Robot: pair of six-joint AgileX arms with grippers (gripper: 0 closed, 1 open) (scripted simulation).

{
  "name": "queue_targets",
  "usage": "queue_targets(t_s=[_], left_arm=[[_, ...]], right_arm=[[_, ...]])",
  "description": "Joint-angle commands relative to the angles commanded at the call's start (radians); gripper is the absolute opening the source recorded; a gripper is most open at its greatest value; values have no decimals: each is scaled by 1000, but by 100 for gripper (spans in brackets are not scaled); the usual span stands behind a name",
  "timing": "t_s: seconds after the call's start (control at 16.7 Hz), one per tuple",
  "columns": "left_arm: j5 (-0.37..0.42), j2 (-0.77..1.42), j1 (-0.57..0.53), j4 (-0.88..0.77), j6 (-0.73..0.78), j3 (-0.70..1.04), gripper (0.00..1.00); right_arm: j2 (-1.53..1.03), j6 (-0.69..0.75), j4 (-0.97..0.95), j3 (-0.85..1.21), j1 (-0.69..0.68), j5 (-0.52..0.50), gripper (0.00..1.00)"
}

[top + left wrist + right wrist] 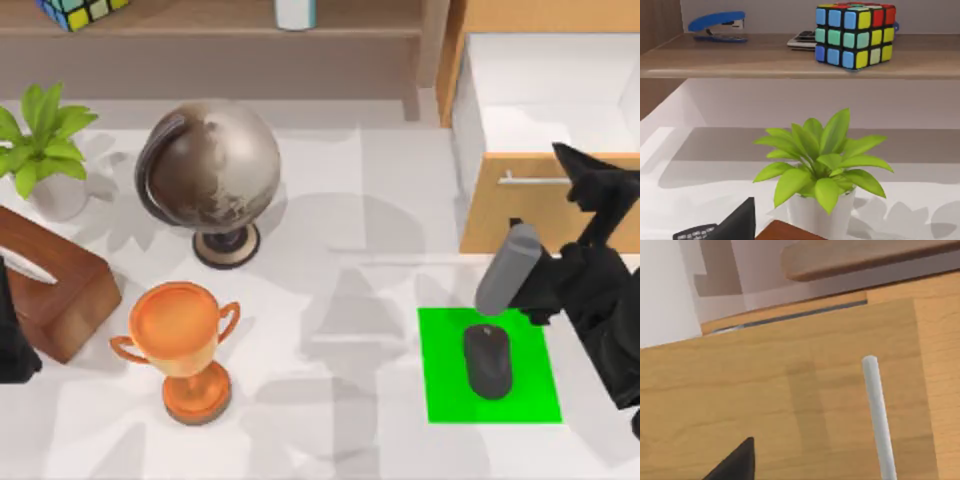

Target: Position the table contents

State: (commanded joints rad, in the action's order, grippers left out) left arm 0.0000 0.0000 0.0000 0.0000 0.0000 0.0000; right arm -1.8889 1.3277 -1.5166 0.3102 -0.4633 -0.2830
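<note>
The mouse lies on the green mat, near right on the table. The right gripper hovers beyond it by the drawer; I cannot tell how far its fingers are parted.

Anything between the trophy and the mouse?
No. In the top view, bare white table separates the trophy from the green mat holding the mouse.

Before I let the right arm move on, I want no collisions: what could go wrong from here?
1. The mouse lies on the green mat directly beside the right arm, so a low sweep might knock it off the mat.
2. The right gripper is up against the open wooden drawer and its metal handle; a careless turn could strike them.
3. The left gripper is parked by the wooden box, posing little risk.
</note>
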Motion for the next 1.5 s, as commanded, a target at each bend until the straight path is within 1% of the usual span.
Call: queue_targets(t_s=[0.18,0.36,0.72,1.02,1.26,1.5], left_arm=[[0,0,0,0,0,0,100],[0,0,0,0,0,0,100],[0,0,0,0,0,0,100],[0,0,0,0,0,0,100],[0,0,0,0,0,0,100],[0,0,0,0,0,0,100]], right_arm=[[-56,148,-157,-67,70,-59,100],[-86,221,-234,-93,113,-93,100],[-93,226,-235,-88,115,-94,100],[-104,228,-169,-8,152,-61,100],[-105,228,-163,-1,155,-58,100],[-105,228,-163,-1,155,-58,70]])
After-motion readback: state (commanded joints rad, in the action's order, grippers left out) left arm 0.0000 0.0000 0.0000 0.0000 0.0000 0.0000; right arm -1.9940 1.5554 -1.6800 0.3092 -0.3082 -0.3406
